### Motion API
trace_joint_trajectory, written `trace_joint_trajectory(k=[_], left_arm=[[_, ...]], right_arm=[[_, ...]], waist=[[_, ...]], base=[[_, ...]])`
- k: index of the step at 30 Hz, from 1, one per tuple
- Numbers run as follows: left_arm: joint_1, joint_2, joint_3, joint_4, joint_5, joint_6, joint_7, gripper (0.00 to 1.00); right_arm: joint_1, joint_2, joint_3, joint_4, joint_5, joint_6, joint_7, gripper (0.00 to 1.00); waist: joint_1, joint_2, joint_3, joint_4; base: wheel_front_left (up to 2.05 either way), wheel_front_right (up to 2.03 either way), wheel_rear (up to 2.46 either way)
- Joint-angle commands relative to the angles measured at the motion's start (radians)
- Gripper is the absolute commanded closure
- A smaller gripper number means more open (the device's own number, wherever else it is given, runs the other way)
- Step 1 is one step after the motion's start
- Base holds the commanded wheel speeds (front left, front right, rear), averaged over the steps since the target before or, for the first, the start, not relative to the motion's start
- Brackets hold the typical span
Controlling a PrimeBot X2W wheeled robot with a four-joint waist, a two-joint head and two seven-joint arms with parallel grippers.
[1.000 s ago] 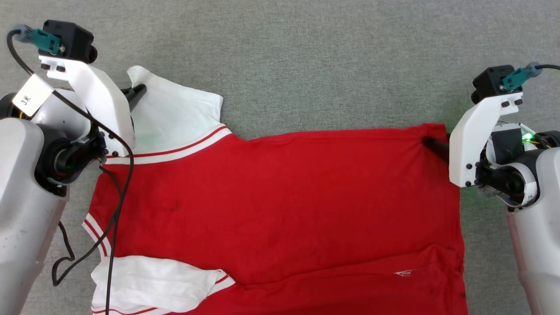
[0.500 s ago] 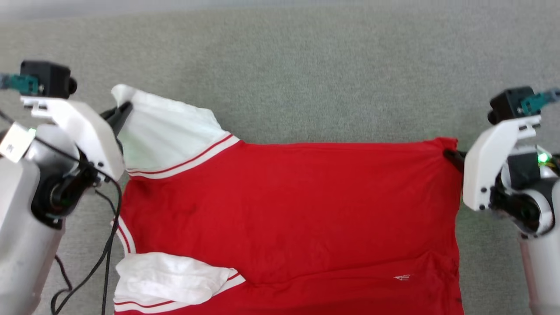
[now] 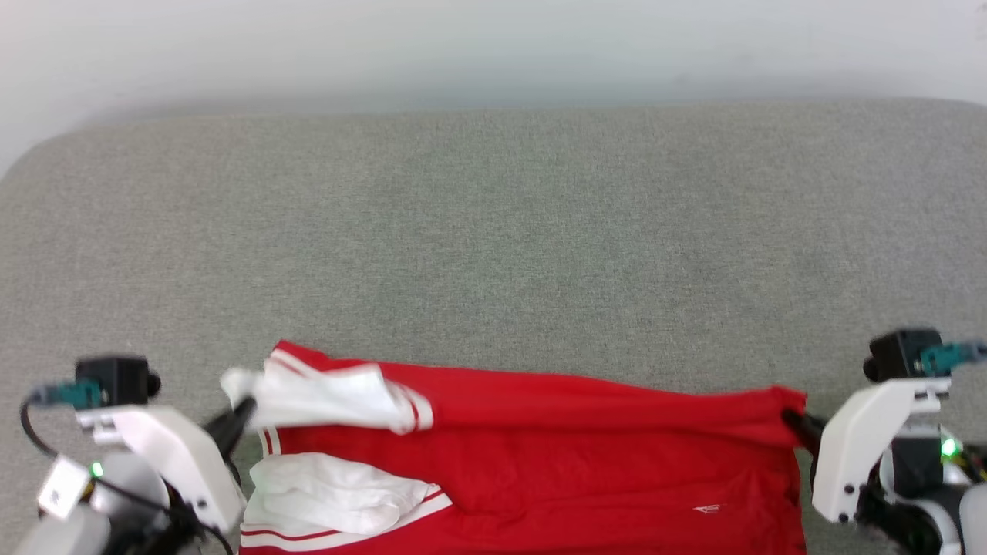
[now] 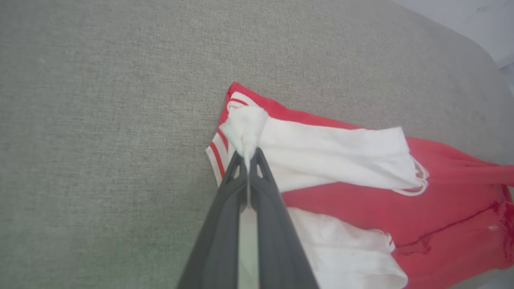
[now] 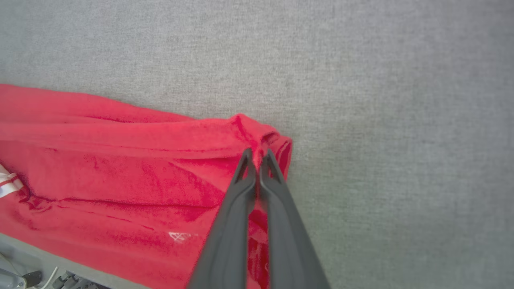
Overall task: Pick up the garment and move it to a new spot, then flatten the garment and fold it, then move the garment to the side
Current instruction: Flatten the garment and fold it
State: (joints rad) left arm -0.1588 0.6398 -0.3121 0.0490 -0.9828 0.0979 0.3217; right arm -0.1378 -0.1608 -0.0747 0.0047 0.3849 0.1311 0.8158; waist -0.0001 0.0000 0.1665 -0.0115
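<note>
At the head view's bottom edge, the garment (image 3: 586, 470) lies on the grey worktop (image 3: 493, 231), its far edge raised. The left hand (image 3: 240, 410), lower left, pinches a white sleeve (image 3: 324, 397); the right hand (image 3: 793, 422), lower right, pinches the red hem corner (image 3: 775, 402). This looks like the folding step; next, both hands should carry that edge evenly over and lay it down. A small white mark (image 3: 708, 509) on the red is unreadable.
</note>
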Motion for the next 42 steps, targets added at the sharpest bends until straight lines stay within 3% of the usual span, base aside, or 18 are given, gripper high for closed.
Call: trace_joint_trajectory(k=[1,9,16,17,18,19,20,21,22,23,28,32,42], left_arm=[[0.033,-0.006,0.0,-0.011,-0.006,0.006,-0.009,1.0],[0.217,-0.032,0.006,-0.041,-0.05,0.034,-0.044,1.0],[0.276,-0.047,0.002,-0.026,-0.067,0.023,-0.065,1.0],[0.279,-0.05,-0.006,-0.018,-0.068,0.02,-0.061,1.0],[0.277,-0.054,-0.01,-0.011,-0.063,0.018,-0.067,1.0],[0.275,-0.065,-0.014,0.001,-0.065,0.013,-0.072,1.0],[0.276,-0.075,-0.024,0.014,-0.068,0.007,-0.072,1.0],[0.273,-0.083,-0.029,0.024,-0.066,-0.001,-0.078,0.8],[0.264,-0.096,-0.028,0.036,-0.067,-0.01,-0.092,0.51],[0.257,-0.105,-0.03,0.047,-0.066,-0.017,-0.103,0.02],[0.221,-0.124,-0.03,0.084,-0.018,-0.055,-0.193,0.0],[0.187,-0.129,-0.023,0.078,0.047,-0.067,-0.294,0.0],[0.13,-0.177,-0.017,0.016,0.202,-0.034,-0.532,0.0]], right_arm=[[0.029,0.009,-0.01,0.002,-0.004,-0.001,-0.015,1.0],[0.147,0.056,-0.054,0.047,0.005,-0.001,-0.104,1.0],[0.199,0.078,-0.069,0.083,0.004,-0.001,-0.171,1.0],[0.208,0.082,-0.068,0.093,0.01,-0.001,-0.177,0.9],[0.215,0.085,-0.065,0.101,0.011,-0.001,-0.188,0.71],[0.22,0.09,-0.066,0.113,0.016,-0.001,-0.202,0.43],[0.226,0.093,-0.062,0.122,0.02,-0.001,-0.221,0.0],[0.233,0.096,-0.056,0.129,0.02,-0.001,-0.242,0.0],[0.237,0.099,-0.054,0.134,0.027,-0.001,-0.267,0.0],[0.24,0.1,-0.054,0.139,0.033,-0.001,-0.292,0.0],[0.259,0.101,-0.052,0.107,0.037,-0.001,-0.388,0.0],[0.278,0.087,-0.052,0.034,0.036,-0.001,-0.389,0.0],[0.307,0.053,-0.141,-0.09,0.019,-0.001,-0.207,0.0]], waist=[[0.0001,0.0,-0.009,0.004],[0.0001,0.0,-0.021,0.001],[0.0001,0.0,-0.015,-0.002],[0.0001,0.0,-0.014,-0.002],[0.0001,0.0,-0.013,-0.001],[0.0001,0.0,-0.013,0.0],[0.0001,0.0,-0.014,0.001],[0.0001,0.0,-0.016,0.002],[0.0001,0.0,-0.018,0.004],[0.0001,0.0,-0.022,0.006],[0.0001,0.0,-0.05,0.01],[0.0001,0.0,-0.071,0.008],[0.0001,0.0,-0.095,0.009]], base=[[0.0,0.0,0.0],[0.0,0.0,0.0],[0.0,0.0,0.0],[0.0,0.0,0.0],[0.0,0.0,0.0],[0.0,0.0,0.0],[0.0,0.0,0.0],[0.0,0.0,0.0],[0.0,0.0,0.0],[0.0,0.0,0.0],[0.0,0.0,0.0],[0.0,0.0,0.0],[0.0,0.0,0.0]])
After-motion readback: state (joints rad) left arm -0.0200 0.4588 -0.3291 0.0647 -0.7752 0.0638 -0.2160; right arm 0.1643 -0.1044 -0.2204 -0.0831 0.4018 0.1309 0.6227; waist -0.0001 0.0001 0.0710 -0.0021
